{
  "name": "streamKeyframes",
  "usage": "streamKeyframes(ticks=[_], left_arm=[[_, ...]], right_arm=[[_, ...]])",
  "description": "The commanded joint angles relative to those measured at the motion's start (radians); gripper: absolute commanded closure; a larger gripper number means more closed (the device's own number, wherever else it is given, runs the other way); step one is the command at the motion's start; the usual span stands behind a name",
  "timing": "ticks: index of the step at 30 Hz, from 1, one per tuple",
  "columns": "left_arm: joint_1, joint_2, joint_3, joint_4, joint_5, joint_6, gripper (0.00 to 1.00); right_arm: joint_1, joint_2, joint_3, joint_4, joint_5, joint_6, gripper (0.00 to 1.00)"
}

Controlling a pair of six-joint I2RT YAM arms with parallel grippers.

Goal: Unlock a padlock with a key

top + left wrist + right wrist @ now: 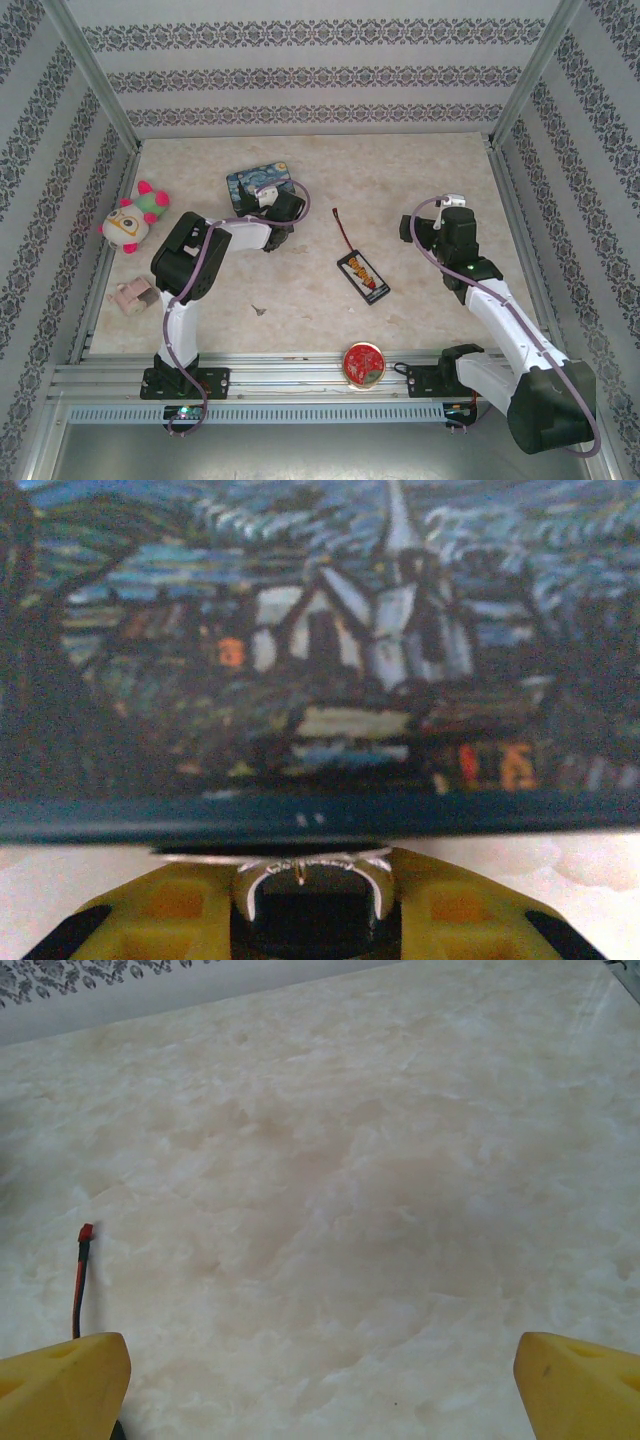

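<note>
The left tool (312, 872) grips the padlock (315, 915) on the tabletop (350, 1160) against the near side of the far-left blue tin (320, 650), the key (258, 310) lies well nearer, and the right tool (320, 1370) gapes wide, empty.

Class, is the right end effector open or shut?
Open: the right end effector has its yellow fingers far apart in its wrist view, table between them.

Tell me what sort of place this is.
Probably a purpose-built robot test booth: wallpapered walls on an aluminium frame enclose a marble-look tabletop, two arms are bolted to a rail at its near edge, and unrelated props like a plush toy and a painted tin lie about.
</note>
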Motion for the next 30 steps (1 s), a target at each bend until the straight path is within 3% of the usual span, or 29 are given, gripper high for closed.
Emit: streamKeyframes(ticks=[1,18,30], left_arm=[[0.005,-0.036,-0.049,-0.025,0.053,-0.014,0.90],[-0.159,-0.236,-0.252,-0.112,0.054,-0.131,0.90],[-0.218,-0.352,-0.358,-0.168,0.072,-0.191,0.84]], right_arm=[[0.028,0.009,0.029,-0.038,0.013,-0.005,0.02],[0.242,0.022,0.092,-0.189,0.159,0.069,0.02],[0.307,0.053,0.121,-0.203,0.203,0.082,0.02]])
